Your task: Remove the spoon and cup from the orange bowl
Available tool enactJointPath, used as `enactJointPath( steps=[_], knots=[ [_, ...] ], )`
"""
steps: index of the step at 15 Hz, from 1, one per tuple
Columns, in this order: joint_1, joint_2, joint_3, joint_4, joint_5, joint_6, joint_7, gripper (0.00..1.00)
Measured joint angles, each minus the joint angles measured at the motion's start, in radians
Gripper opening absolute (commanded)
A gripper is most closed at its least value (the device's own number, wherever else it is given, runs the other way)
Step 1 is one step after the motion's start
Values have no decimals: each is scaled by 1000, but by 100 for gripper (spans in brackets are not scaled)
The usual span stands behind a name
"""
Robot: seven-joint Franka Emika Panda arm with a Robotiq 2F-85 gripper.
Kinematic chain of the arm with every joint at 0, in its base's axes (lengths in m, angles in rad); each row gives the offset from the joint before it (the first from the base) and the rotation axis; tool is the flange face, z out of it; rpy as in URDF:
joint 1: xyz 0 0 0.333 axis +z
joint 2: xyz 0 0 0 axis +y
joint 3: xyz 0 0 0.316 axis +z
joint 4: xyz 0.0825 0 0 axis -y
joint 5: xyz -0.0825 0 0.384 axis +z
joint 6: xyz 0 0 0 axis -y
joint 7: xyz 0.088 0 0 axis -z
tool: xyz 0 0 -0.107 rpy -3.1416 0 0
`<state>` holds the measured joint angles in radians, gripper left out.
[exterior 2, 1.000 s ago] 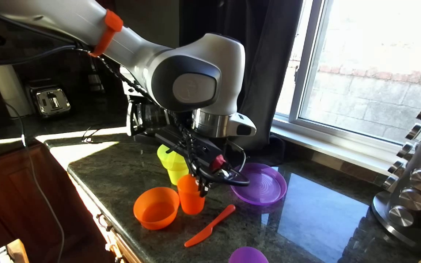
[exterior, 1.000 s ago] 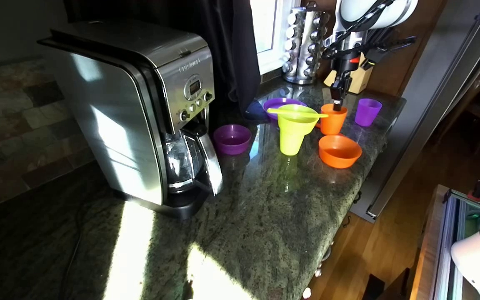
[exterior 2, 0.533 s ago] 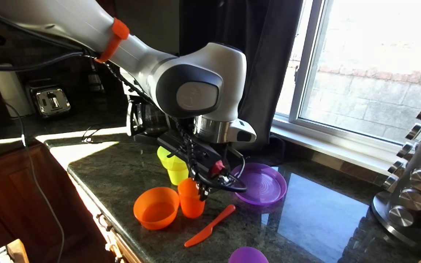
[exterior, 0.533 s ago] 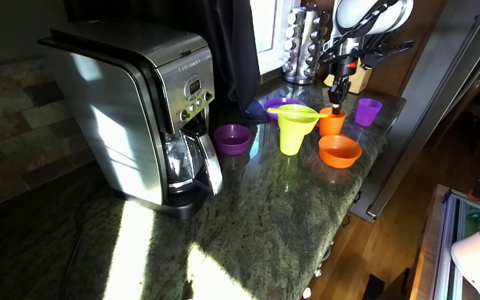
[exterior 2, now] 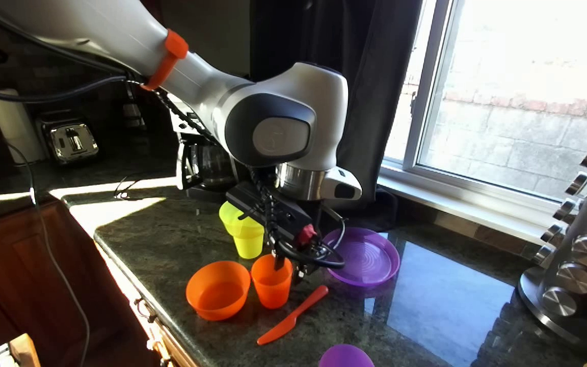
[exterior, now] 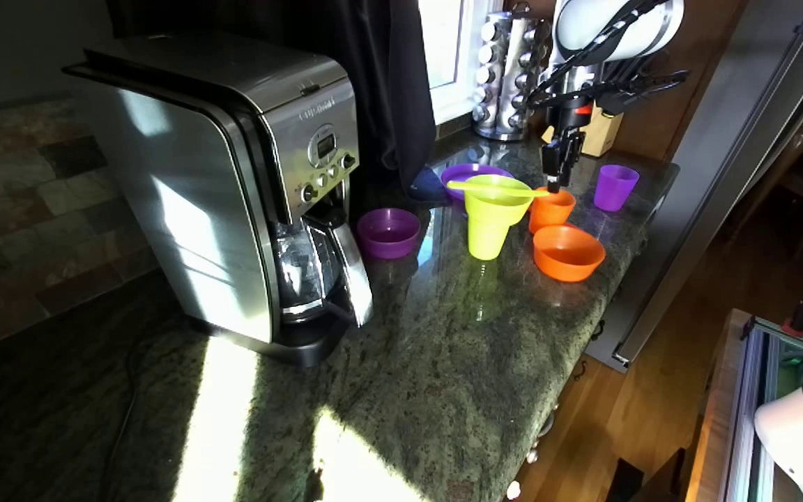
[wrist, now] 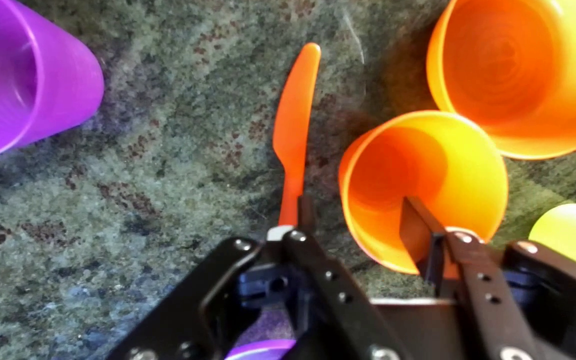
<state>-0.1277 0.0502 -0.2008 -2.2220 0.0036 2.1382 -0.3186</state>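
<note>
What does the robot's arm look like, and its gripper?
The arm is white and rounded, with a dark cap marked by a pale oval, an orange strap, a silver band and black cables. The gripper is black, with flat fingers and shiny screws.

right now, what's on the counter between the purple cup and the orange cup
In the wrist view, an orange plastic knife lies on the counter between the purple cup and the orange cup.

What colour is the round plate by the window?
The round plate is purple with concentric rings, clearest in an exterior view.
</note>
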Motion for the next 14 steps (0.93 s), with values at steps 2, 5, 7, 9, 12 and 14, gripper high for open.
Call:
enactJointPath(
  steps=[2,5,7,9,12,14],
  knots=[
    [-2,2,0,2,7,0,2,96],
    [-5,2,0,8,22,0,2,100],
    [-7,-6,1,11,28,-1,1,100],
    [-11,-25,1,11,28,-13,-13,100],
    [-18,-73,0,11,2,-81,-92,100],
    [-22,-113,0,10,-26,-152,-184,100]
  ],
)
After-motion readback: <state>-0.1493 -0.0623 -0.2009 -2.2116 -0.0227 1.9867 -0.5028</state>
